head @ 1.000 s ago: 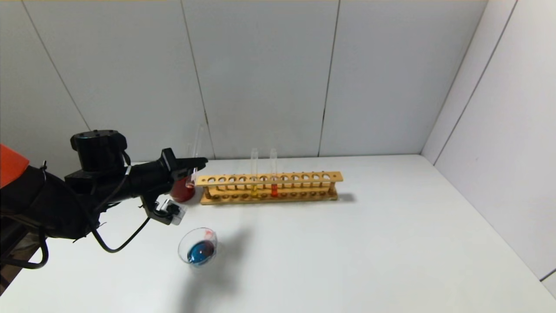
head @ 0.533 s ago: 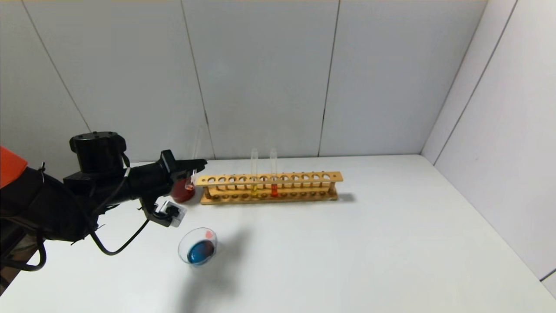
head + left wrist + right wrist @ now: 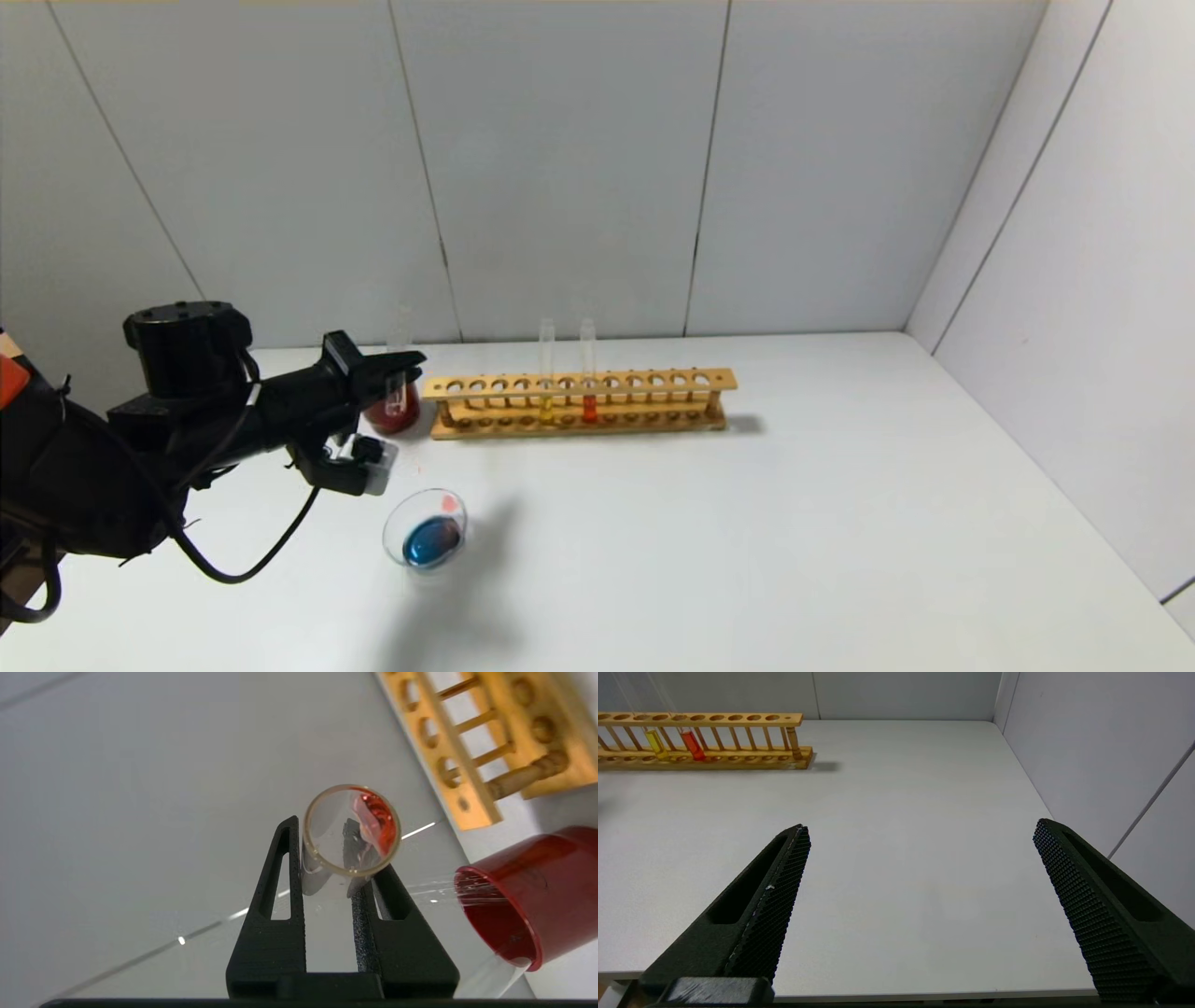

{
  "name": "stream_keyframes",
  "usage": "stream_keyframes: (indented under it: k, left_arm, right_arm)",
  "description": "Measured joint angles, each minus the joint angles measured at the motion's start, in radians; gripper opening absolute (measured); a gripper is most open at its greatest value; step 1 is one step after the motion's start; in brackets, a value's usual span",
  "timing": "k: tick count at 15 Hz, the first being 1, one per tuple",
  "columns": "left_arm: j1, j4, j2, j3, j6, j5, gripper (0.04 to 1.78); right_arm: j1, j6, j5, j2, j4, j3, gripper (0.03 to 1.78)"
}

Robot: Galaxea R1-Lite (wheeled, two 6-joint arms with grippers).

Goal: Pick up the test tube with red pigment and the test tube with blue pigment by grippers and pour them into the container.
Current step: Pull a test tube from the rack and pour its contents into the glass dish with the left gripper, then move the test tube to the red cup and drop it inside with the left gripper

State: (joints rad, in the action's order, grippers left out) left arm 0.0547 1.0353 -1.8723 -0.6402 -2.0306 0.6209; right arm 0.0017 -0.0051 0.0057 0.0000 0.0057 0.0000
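Observation:
My left gripper point(image 3: 409, 360) is shut on the test tube with red pigment point(image 3: 400, 371), a clear tube held about upright with a little red liquid at its bottom. It hangs at the dark red cup point(image 3: 392, 417). In the left wrist view the tube's rim point(image 3: 327, 858) sits between the black fingers point(image 3: 280, 868). The container point(image 3: 425, 530), a clear glass dish, holds blue liquid with a small red patch and stands in front of the gripper. My right gripper point(image 3: 922, 826) is open and empty over the table's right part. No tube with blue pigment shows.
A wooden rack point(image 3: 579, 399) stands behind the dish with a yellow-liquid tube point(image 3: 546, 373) and an orange-red tube point(image 3: 588, 373). It also shows in the right wrist view point(image 3: 705, 742). The red cup point(image 3: 514, 905) is beside the rack's left end. Walls close the back and right.
My left arm has moved only very slightly. The held tube has gone from tilted to about upright and now stands at the red cup.

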Motion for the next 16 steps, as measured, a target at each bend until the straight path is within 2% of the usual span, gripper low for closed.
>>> stream_keyframes:
  k: [2,4,6,9,13,16]
  left_arm:
    - [0.023,0.047,0.014,-0.001,0.113,-0.044,0.33]
    - [0.082,0.136,0.025,0.005,0.276,-0.169,0.33]
    - [0.159,0.242,0.031,0.007,0.461,-0.328,0.33]
    - [0.260,0.345,0.041,0.003,0.750,-0.629,0.33]
    - [0.292,0.351,0.072,-0.045,1.059,-0.944,0.33]
    - [0.297,0.314,0.077,-0.132,1.263,-1.134,0.33]
  right_arm:
    - [0.000,0.000,0.000,0.000,0.000,0.000,1.75]
    - [0.000,0.000,0.000,0.000,0.000,0.000,1.75]
    - [0.000,0.000,0.000,0.000,0.000,0.000,1.75]
    - [0.000,0.000,0.000,0.000,0.000,0.000,1.75]
    - [-0.001,0.000,0.000,0.000,0.000,0.000,1.75]
    - [0.000,0.000,0.000,0.000,0.000,0.000,1.75]
